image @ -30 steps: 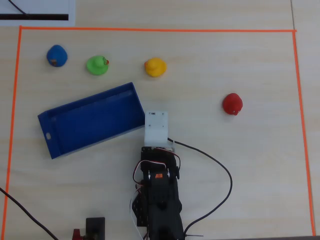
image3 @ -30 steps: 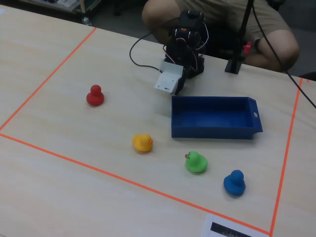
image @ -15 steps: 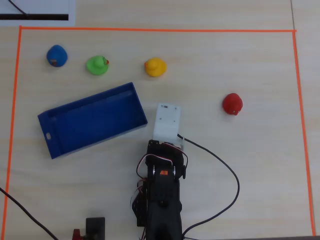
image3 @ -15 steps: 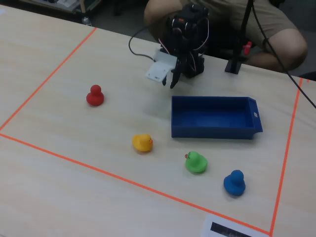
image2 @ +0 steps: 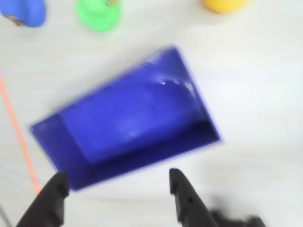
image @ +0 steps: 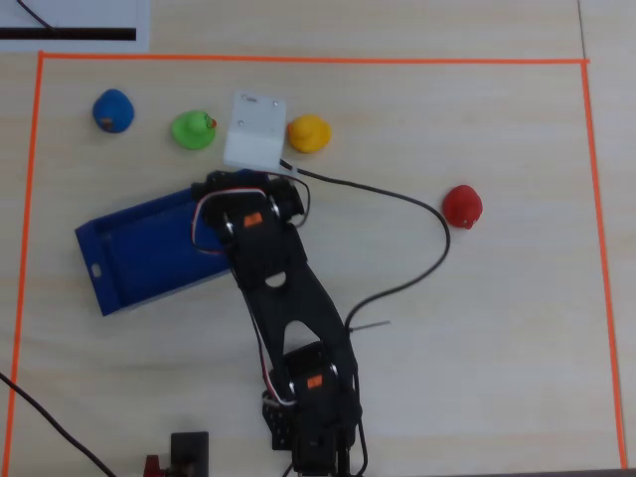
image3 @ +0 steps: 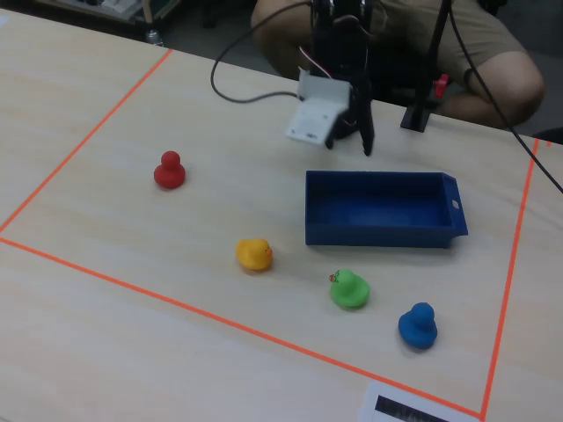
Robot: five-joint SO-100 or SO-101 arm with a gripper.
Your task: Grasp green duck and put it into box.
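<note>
The green duck (image: pixel 193 129) stands on the table between a blue duck and the white wrist camera block; it also shows at the top of the wrist view (image2: pixel 98 13) and in the fixed view (image3: pixel 349 289). The box (image: pixel 119 260) is an empty blue tray (image2: pixel 132 113) lying just short of the duck (image3: pixel 378 211). My gripper (image2: pixel 118 176) is open and empty, hovering above the table at the box's edge nearest the green duck (image3: pixel 349 142). In the overhead view the fingers are hidden under the arm.
A blue duck (image: pixel 113 109), a yellow duck (image: pixel 309 132) and a red duck (image: pixel 462 206) stand on the table. Orange tape (image: pixel 298 60) frames the work area. A black cable (image: pixel 417 268) loops right of the arm. A person sits behind the table (image3: pixel 475 53).
</note>
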